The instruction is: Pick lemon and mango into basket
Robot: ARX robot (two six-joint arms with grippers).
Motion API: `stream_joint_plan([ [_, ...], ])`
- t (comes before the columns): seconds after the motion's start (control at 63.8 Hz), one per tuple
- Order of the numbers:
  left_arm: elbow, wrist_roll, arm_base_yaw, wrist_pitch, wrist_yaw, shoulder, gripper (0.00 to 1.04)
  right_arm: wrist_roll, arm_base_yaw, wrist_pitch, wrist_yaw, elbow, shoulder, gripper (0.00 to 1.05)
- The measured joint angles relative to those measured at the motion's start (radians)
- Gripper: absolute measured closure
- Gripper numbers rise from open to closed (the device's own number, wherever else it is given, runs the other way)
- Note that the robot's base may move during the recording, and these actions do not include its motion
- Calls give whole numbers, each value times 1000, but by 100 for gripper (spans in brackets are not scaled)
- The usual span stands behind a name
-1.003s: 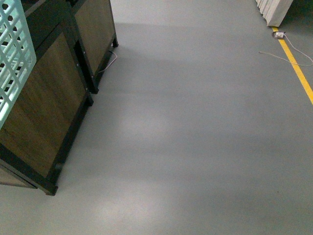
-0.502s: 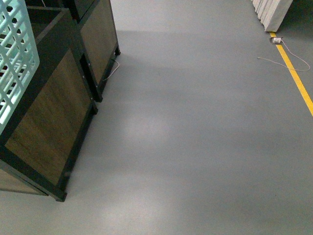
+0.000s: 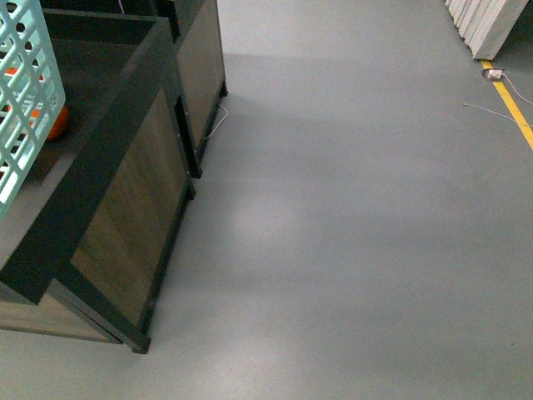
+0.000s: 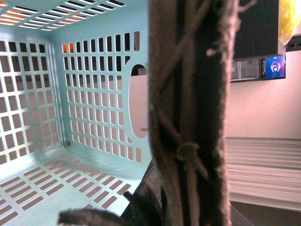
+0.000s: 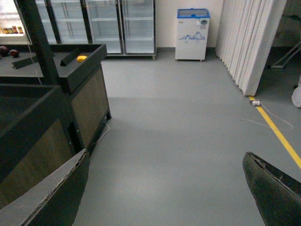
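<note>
The pale teal basket (image 3: pixel 25 92) hangs at the left edge of the front view, over a dark display stand. In the left wrist view its slotted inside (image 4: pixel 94 94) holds no fruit. My left gripper (image 4: pixel 174 197) is shut on its brown ribbed handle (image 4: pixel 188 94). A small yellow fruit, apparently the lemon (image 5: pixel 82 59), lies on the farther stand in the right wrist view. An orange fruit (image 3: pixel 57 123) shows partly behind the basket wall. I cannot tell whether it is the mango. My right gripper (image 5: pixel 164 197) is open over bare floor, with nothing between its fingers.
Two dark stands with wood panels (image 3: pixel 125 208) fill the left side, and grey floor (image 3: pixel 350 233) spreads to the right. A yellow line (image 3: pixel 516 104) and a cable run at the far right. Glass-door fridges (image 5: pixel 117 23), a white freezer (image 5: pixel 193 33) and a curtain (image 5: pixel 249 42) stand behind.
In the front view the stands have slid right and lower. The near tray's inside and the orange fruit have come into sight. The basket stays at the left edge.
</note>
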Motion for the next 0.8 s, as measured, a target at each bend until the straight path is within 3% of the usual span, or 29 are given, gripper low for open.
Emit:
stream_joint_plan([
  [0.799,1,1,1,-2,-1,1,100,0,0,0,-1,0,0,9],
])
